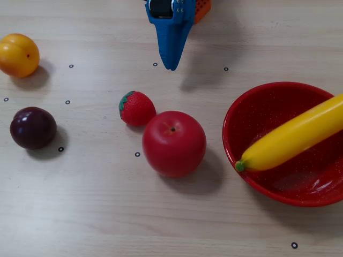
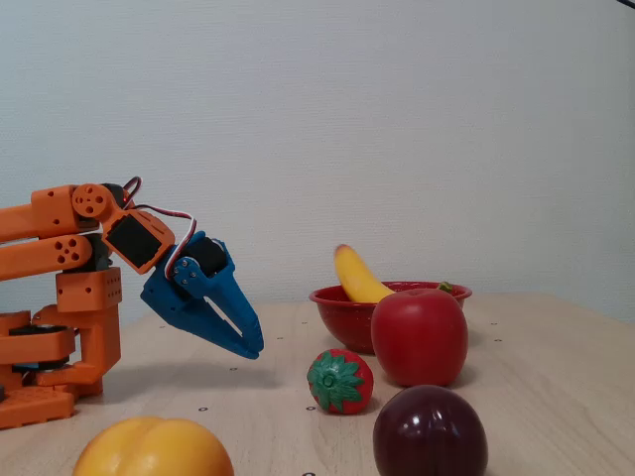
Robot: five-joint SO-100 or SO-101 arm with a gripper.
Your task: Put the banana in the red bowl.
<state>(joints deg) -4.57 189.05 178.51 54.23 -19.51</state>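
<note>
Table (image 1: 107,225): pale wood-grain top, small black ring marks scattered over it.

Arm (image 2: 69,288): orange segments on an orange base, at the left edge of a fixed view; folded low.

Red bowl (image 1: 252,176): large, round, glossy, white-speckled inside. Stands at the right of the table in a fixed view, cut by the frame edge. Holds one item, the banana.

Banana (image 1: 295,136): long, yellow, lying inside the red bowl. Long axis runs diagonally; green stem tip rests on the near-left rim, the body rises toward the upper right and passes out of frame. In a fixed view (image 2: 357,278) one end leans up above the rim.

Gripper (image 1: 171,65): blue, hanging above the table at the top centre, tips pointing down toward the table. Jaws drawn together, nothing between them. Well apart from the banana, which lies to its lower right, with clear table between.

Apple (image 1: 174,143): red, round, just left of the bowl, not touching it.

Plum (image 1: 33,127): dark purple, at the left side.

Orange-yellow fruit (image 1: 19,54): round, upper left corner.

Strawberry (image 1: 137,108): red with green cap, touching or nearly touching the apple's upper left.
</note>
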